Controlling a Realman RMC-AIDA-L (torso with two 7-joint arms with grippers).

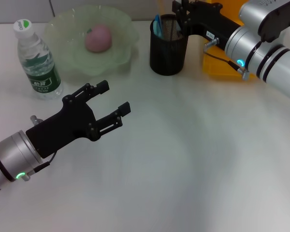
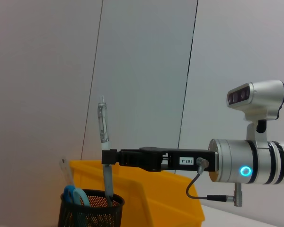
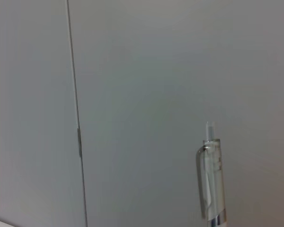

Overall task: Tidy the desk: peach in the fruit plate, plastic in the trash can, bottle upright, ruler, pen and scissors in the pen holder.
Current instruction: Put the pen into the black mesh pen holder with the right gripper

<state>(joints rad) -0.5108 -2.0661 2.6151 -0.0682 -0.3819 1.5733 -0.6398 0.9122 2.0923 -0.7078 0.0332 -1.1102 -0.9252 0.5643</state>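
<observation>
Hidden and cropped parts

The pen (image 2: 104,142) had its lower end out of sight inside the pen holder (image 2: 91,210), whose base the frame edge cut off; the yellow bin (image 1: 217,65) sat largely behind the right arm (image 1: 261,48).

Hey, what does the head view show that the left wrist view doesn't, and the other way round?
Only the head view shows the peach lying in the fruit plate, the bottle standing upright beside the plate, and the left gripper, open above the table. Only the left wrist view shows the pen held upright in the right gripper, its lower end inside the pen holder. Both show that holder with the blue scissors in it, the yellow bin and the right arm.
</observation>
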